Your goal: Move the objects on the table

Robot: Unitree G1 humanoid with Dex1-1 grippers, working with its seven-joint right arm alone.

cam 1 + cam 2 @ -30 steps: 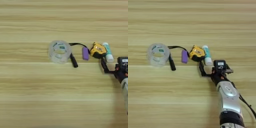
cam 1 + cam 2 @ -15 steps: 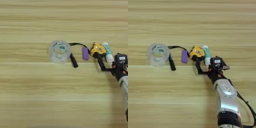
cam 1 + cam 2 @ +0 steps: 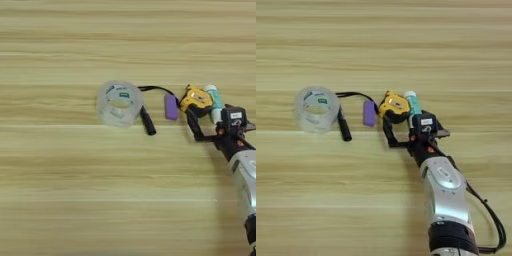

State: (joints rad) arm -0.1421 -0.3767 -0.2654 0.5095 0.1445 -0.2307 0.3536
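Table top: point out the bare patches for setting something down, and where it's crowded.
The table is bare beyond the row, left of the clear tape roll and in front of it. Crowded: cable plug, purple piece, tape measure, glue stick, right gripper.

I see 0 things here that lie outside the job itself: from 12 o'clock round through 6 o'clock, nothing extra shows in either view.
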